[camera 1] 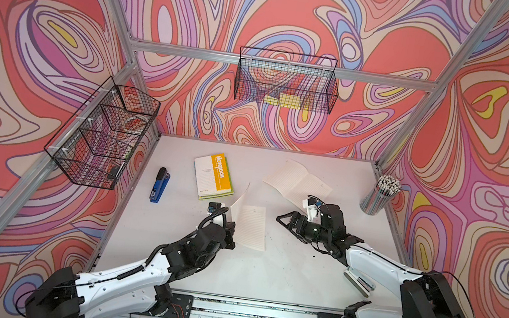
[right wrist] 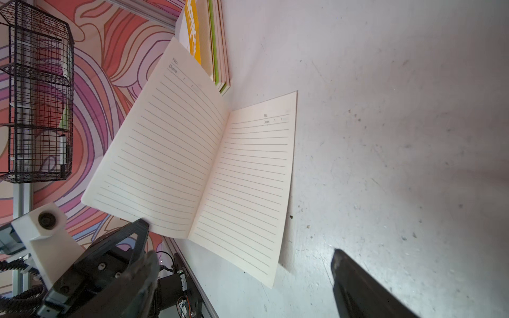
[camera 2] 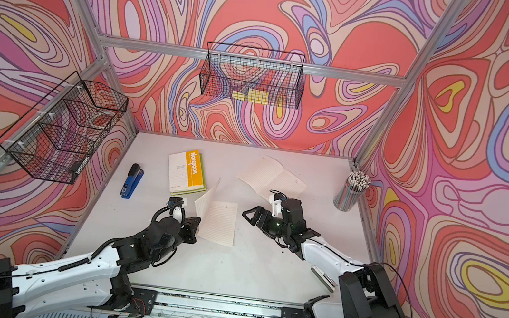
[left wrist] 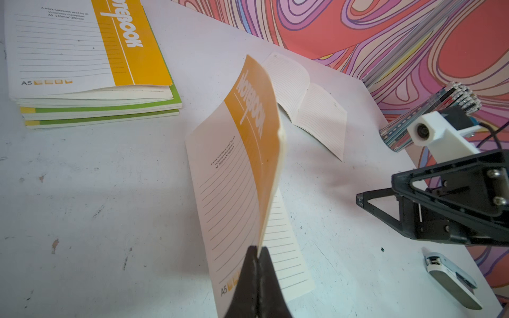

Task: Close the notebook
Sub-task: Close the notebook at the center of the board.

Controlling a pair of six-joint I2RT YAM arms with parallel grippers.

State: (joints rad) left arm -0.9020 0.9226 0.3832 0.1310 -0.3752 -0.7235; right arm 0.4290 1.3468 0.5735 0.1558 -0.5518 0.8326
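Here the left gripper [left wrist: 257, 251] is clamped on the edge of the orange-and-white paper notebook [left wrist: 239, 170]. It holds the cover half raised nearly upright, while the other lined half lies flat at the middle of the white bench [camera 1: 281, 271]. The right gripper [camera 1: 285, 221] hovers near it, jaws apart, holding nothing.

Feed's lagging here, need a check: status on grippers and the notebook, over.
Left gripper shut on notebook cover, half raised. Right gripper open, apart from it. Nothing on the flat page.
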